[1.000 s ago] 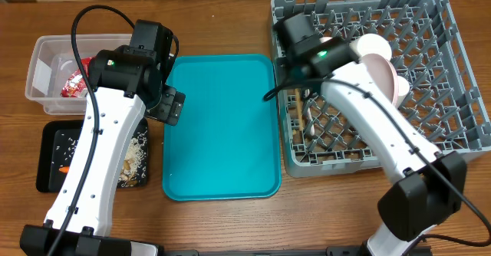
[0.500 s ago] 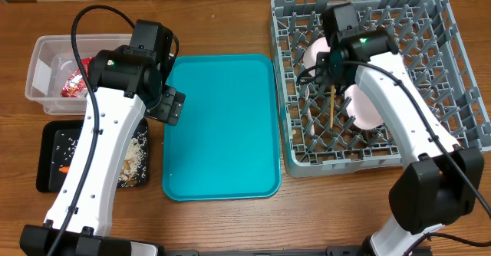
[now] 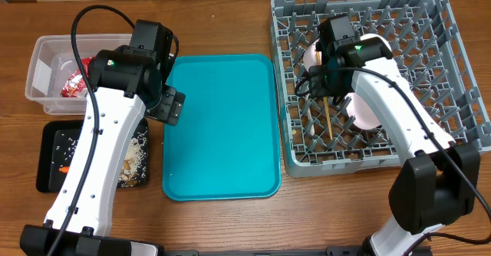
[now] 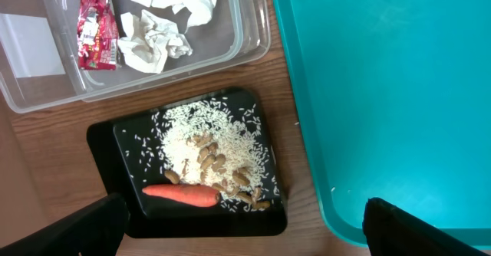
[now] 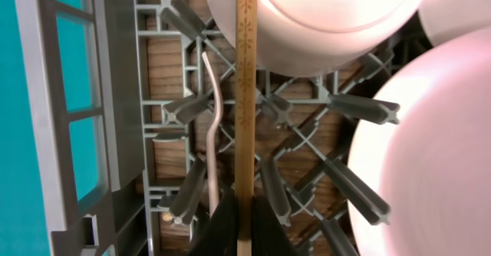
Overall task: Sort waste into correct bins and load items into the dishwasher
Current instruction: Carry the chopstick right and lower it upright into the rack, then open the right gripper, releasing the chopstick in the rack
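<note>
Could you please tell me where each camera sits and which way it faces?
Overhead: fixed above the table, looking down on teal tray, grey dish rack, both arms.
Left wrist: on the left arm, facing down at clear tub and black tray; left gripper open, fingers at the bottom corners.
Right wrist: on the right arm, facing down into the rack; right gripper shut on the wooden stick.
Shared: overhead and left wrist both show the black tray.

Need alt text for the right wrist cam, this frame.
Right gripper shut on a thin wooden stick that runs straight up the frame over the lattice of the grey dish rack. A thin white handle lies just left of it; white dishes fill the top and right, teal tray at far left.
</note>
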Controlling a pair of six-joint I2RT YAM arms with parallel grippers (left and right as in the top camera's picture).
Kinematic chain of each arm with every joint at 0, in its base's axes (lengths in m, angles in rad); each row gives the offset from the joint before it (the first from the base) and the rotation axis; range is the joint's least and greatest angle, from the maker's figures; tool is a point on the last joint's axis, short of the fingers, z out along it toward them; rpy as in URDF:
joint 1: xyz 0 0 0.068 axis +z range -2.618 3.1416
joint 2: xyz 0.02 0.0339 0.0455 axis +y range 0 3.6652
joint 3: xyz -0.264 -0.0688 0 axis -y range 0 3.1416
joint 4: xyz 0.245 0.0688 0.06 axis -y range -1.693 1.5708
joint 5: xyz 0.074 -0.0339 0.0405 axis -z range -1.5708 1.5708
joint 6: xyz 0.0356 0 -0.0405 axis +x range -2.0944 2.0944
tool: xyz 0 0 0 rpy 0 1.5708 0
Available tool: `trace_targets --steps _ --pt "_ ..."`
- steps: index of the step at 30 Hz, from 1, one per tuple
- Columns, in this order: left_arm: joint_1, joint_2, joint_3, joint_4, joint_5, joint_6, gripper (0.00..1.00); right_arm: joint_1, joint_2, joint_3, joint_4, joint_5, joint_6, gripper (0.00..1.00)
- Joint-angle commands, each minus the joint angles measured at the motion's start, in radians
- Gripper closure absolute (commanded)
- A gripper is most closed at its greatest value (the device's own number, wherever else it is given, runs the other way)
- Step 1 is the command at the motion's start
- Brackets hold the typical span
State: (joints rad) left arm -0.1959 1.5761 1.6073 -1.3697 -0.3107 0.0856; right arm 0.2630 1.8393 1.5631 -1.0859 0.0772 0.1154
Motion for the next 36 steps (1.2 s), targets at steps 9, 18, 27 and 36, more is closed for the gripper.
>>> trace_targets --steps 9,18,27,36 --pt "-0.001 -0.011 0.018 -0.002 -0.006 0.016 0.00 -0.001 -0.019 -0.105 0.078 -0.032 -0.014 0.96" --pt "-0.001 -0.011 0.018 -0.002 -0.006 0.016 0.00 -0.001 -0.020 -0.104 0.086 -0.036 -0.015 0.92" --pt "-0.001 -0.011 0.018 -0.002 -0.006 0.016 0.00 0.000 -0.020 -0.104 0.085 -0.063 -0.015 0.95" --pt "-0.001 -0.011 0.018 -0.002 -0.006 0.016 0.00 -0.001 -0.020 -0.104 0.086 -0.080 -0.015 0.95"
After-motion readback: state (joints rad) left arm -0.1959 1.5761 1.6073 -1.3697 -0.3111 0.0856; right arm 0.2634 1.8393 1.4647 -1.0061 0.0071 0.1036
